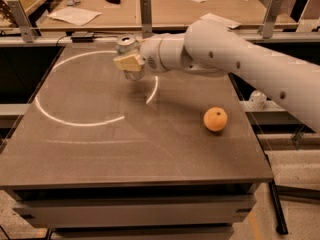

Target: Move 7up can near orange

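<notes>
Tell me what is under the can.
Only the brown table shows below the can. The hand grips its side near the table's far edge, covering much of it; its base is clear of the table.

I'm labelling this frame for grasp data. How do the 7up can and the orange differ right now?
The 7up can is a silvery cylinder; the orange is a bright orange ball. The gripper holds the can between its fingers at the table's far side; the orange lies free near the right edge. The can is taller than the orange. Both are over the same table.
</notes>
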Controlling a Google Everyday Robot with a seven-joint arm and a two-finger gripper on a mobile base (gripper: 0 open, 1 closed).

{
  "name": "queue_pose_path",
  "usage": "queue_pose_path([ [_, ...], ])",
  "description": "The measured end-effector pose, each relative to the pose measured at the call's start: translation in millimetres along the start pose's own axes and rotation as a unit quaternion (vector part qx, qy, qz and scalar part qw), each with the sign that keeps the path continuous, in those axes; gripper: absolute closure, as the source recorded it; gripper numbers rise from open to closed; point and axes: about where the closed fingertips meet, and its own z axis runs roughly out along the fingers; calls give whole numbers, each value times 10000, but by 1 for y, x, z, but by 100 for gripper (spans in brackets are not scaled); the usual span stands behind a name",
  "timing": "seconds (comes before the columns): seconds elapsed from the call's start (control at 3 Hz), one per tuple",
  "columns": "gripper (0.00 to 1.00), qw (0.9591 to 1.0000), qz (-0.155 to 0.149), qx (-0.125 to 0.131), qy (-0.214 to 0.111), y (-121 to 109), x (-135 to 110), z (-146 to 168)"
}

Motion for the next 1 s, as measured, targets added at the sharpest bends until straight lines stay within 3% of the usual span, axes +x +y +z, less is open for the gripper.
queue_pose_path([
  [0.33, 100, 9987, 46, 463, 219, -18, 13, -51],
  [1.0, 100, 9990, 87, 413, 154, -21, 15, -58],
])
